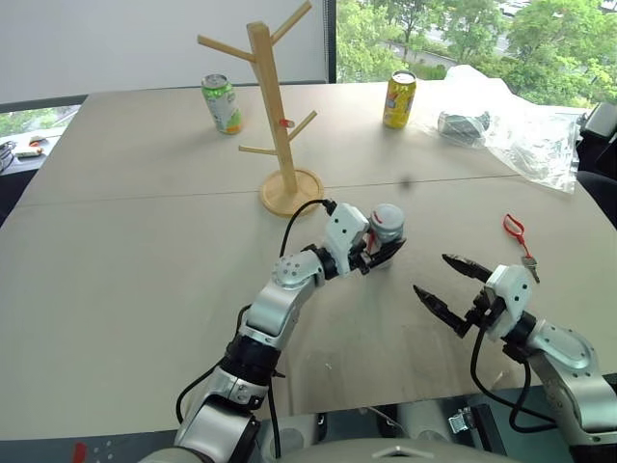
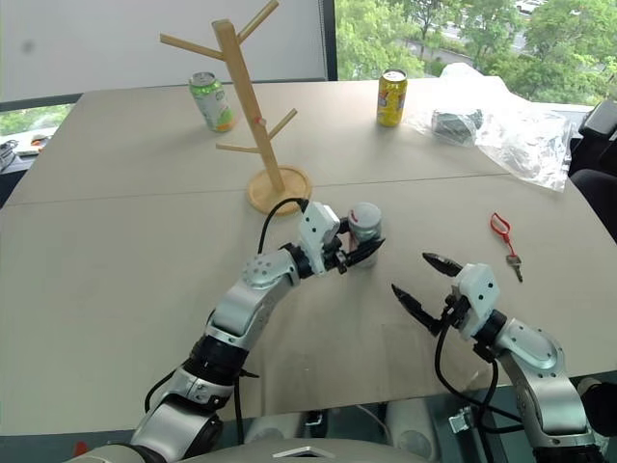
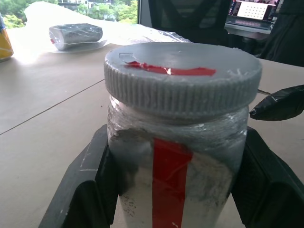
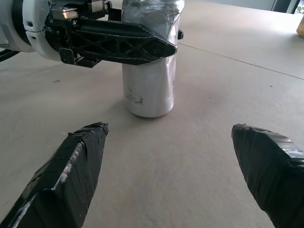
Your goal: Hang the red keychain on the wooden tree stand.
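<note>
The red keychain (image 1: 514,230), a thin red loop with a small dark key, lies flat on the table at the right, beyond my right gripper. The wooden tree stand (image 1: 275,116) rises from its round base at the table's middle back, its pegs bare. My left gripper (image 1: 386,247) is shut on a silver jar (image 3: 183,80) with a grey ribbed lid and a red stripe, which stands upright on the table in front of the stand. My right gripper (image 1: 431,274) is open and empty, its taped fingertips (image 4: 85,142) pointing at the jar (image 4: 149,85) from a short way off.
A green can (image 1: 222,102) stands behind the stand at the left and a yellow can (image 1: 399,98) at the back middle. A crumpled clear plastic bag (image 1: 511,125) with a grey object inside covers the back right corner. The table's front edge runs just under my arms.
</note>
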Tool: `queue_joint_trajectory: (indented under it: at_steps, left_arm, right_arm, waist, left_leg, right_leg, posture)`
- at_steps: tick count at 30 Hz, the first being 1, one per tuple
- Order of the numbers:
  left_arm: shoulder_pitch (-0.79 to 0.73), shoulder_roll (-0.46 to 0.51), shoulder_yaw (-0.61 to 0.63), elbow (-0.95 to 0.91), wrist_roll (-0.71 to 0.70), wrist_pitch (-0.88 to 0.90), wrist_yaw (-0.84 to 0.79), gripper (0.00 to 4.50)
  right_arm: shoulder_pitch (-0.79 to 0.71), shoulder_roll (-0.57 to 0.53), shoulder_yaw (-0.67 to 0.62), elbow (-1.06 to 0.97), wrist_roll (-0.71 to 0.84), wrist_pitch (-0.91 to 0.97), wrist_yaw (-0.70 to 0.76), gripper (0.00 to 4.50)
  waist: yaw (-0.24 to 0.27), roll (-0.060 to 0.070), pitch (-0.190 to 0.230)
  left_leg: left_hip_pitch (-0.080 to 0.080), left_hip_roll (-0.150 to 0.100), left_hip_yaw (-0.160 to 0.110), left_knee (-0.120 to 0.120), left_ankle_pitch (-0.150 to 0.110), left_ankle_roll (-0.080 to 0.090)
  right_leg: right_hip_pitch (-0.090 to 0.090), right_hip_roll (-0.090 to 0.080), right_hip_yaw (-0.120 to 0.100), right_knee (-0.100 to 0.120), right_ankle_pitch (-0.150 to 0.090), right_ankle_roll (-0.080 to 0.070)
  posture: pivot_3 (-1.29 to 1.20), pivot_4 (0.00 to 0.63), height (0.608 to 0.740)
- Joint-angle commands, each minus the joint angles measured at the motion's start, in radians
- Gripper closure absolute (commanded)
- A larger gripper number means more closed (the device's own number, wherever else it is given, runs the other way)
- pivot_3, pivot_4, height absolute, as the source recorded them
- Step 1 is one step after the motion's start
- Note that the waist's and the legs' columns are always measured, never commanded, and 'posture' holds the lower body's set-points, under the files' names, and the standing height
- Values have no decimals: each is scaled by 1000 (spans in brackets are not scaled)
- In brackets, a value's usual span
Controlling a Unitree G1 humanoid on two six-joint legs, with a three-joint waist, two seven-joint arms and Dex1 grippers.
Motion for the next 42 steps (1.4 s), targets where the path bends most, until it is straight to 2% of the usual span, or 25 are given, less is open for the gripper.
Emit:
queue_joint_trajectory:
  at_steps: [1, 6, 11, 14, 16, 24, 29, 42]
  left_arm:
    - [4, -16, 11, -11, 23, -36, 28, 2059]
    - [33, -44, 145, -100, -10, -48, 156, 2059]
    - [55, -81, 340, -199, -22, -10, 388, 2059]
    - [66, -83, 497, -195, -2, 9, 568, 2059]
    - [69, -74, 564, -178, -1, 14, 633, 2059]
    - [82, -2, 670, -96, 26, 37, 735, 2059]
    - [89, 44, 714, -53, 44, 45, 787, 2059]
    - [31, 125, 754, 83, 61, 17, 881, 2059]
  right_arm:
    - [-6, -5, -21, -38, 16, -2, -5, 0]
    - [-27, -8, -18, -57, 45, 10, 13, 0]
    - [-65, -33, 3, -52, 58, 14, 68, 0]
    - [-71, -81, 64, -89, 62, 7, 174, 0]
    - [-77, -106, 96, -101, 75, 11, 232, 0]
    - [-180, -111, 140, 4, 77, -4, 335, 0]
    - [-230, -92, 154, 74, 65, -28, 357, 0]
    - [-246, -70, 144, 120, 51, -54, 359, 0]
  waist:
    - [0, 0, 0]
    - [-2, 0, 0]
    - [0, 0, 0]
    - [0, 0, 0]
    - [-1, -1, 0]
    - [2, -9, 1]
    - [-1, -9, 0]
    - [-2, -9, 0]
  left_leg:
    - [0, 0, 0, 0, 0, 0]
    - [0, 0, 0, 0, 0, 0]
    - [0, 1, 0, 0, 0, 0]
    - [0, 1, 0, 0, 0, 0]
    - [0, 0, -1, 0, 0, 0]
    - [0, 0, -1, 2, 0, 0]
    - [0, 0, -1, 2, 0, 0]
    - [1, 1, 0, 1, 0, 0]
  right_leg:
    - [0, 0, 0, 0, 0, 0]
    - [0, 0, 0, 0, 0, 0]
    - [0, 0, 0, 0, 1, -1]
    - [0, 0, 0, 0, 1, 0]
    - [0, 0, 0, 0, 1, 0]
    - [1, 0, -2, 0, 1, 1]
    - [1, 0, -2, 0, 3, -2]
    - [1, 0, -2, 0, 4, -1]
  posture:
    - [0, 150, 740]
    - [0, 150, 740]
    - [0, 150, 740]
    - [0, 150, 740]
    - [0, 150, 740]
    - [0, 150, 740]
    - [0, 150, 740]
    - [0, 150, 740]
